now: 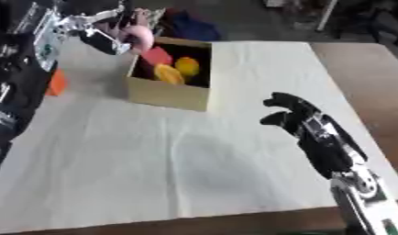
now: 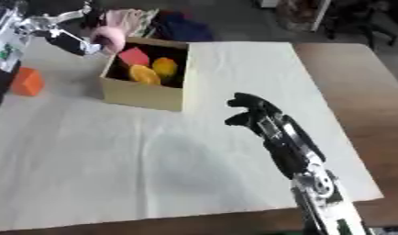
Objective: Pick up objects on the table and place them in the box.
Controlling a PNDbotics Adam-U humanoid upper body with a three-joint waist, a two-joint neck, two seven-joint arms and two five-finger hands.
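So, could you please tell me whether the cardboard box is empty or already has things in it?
Not empty. The open-topped box holds a red piece, an orange piece and a yellow one, with dark space left.

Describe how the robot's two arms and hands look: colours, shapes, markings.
The right hand is black with chunky fingers, on a silver forearm with a silver round joint. The left hand looks dark with silver metal links; its arm is black, bearing a white panel with a green mark.

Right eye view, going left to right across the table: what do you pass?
Orange block → left hand holding a pink object → cardboard box → right hand.
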